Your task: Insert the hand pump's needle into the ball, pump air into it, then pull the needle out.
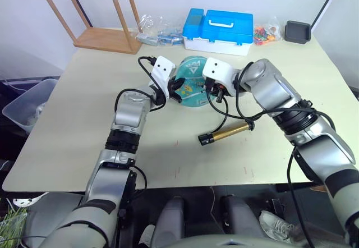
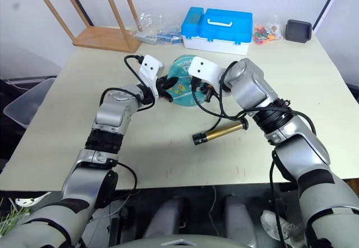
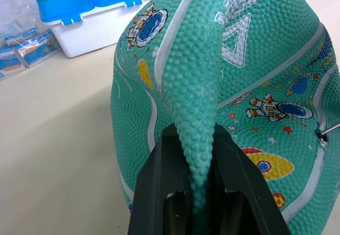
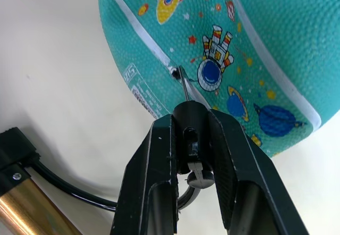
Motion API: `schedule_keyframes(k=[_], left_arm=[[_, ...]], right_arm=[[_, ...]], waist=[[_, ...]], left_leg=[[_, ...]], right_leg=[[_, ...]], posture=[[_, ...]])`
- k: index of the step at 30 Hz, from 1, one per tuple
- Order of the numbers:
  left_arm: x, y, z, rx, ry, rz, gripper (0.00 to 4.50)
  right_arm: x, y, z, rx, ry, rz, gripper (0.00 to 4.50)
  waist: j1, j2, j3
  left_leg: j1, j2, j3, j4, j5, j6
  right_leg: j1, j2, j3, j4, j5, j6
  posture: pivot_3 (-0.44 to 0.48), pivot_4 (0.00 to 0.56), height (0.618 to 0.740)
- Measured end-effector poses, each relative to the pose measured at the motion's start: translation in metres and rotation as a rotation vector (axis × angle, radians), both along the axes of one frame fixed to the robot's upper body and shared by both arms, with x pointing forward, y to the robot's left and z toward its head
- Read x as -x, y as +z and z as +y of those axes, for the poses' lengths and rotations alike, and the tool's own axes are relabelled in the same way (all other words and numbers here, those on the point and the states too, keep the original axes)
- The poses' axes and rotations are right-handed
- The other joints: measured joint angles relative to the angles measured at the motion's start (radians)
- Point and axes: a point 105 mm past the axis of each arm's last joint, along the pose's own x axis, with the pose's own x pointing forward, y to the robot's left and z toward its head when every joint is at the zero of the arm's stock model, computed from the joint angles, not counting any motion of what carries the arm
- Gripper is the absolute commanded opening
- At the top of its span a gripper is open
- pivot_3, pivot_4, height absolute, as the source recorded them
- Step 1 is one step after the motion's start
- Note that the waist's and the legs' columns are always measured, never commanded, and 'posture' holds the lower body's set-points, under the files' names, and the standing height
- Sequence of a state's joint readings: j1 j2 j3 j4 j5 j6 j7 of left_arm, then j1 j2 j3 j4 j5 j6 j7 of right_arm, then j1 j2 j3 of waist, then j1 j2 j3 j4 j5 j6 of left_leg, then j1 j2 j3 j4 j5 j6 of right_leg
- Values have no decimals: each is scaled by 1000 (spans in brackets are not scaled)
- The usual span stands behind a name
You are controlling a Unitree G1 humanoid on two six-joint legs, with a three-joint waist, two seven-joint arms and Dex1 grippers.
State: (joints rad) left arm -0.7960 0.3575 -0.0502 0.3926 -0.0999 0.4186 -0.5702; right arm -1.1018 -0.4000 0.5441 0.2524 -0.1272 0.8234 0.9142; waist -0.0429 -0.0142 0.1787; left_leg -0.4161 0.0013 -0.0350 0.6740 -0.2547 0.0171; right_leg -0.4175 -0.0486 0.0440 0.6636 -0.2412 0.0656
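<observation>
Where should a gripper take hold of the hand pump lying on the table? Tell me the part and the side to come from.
Best grip is probably the gold barrel of the hand pump near its middle, coming down from above with the fingers across its width. It lies flat and free on the table, and the hose leaves its near, black end towards the right gripper, so the middle likely avoids the hose.

A beige table (image 1: 67, 124) carries a teal ball (image 1: 193, 91) pinched by fingers. A gold hand pump (image 1: 227, 131) lies below them. Beyond the fingertips sit a blue case (image 1: 221, 29), an upturned wooden stool (image 1: 106, 37), plastic bags (image 1: 154, 32) and a black tray (image 1: 297, 32).
</observation>
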Motion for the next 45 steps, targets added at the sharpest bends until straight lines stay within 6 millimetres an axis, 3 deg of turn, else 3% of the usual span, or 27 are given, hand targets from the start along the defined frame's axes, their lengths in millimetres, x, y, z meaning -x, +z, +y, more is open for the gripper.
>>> schedule_keyframes(k=[18, 34, 45], left_arm=[[2, 0, 0, -1, -2, -7, 0], [2, -1, 0, -7, 6, -12, 0], [2, -2, 2, -19, 12, -20, 0]], right_arm=[[1, -3, 0, 16, 6, 4, 317], [-6, -2, 7, 165, 74, -59, 317], [-6, 4, 23, 379, 197, -184, 317]], waist=[[0, 0, 0], [-1, 0, 0], [-4, 0, 0]], left_leg=[[0, 0, 0, 0, 0, 0], [1, 0, 0, 0, 0, 0], [1, 0, 0, 0, 2, -3]], right_leg=[[0, 0, 0, 0, 0, 0], [0, 0, 0, 1, 0, 0], [0, 1, 0, 1, 0, 0]], posture=[[0, 150, 740], [0, 150, 740], [0, 150, 740]])
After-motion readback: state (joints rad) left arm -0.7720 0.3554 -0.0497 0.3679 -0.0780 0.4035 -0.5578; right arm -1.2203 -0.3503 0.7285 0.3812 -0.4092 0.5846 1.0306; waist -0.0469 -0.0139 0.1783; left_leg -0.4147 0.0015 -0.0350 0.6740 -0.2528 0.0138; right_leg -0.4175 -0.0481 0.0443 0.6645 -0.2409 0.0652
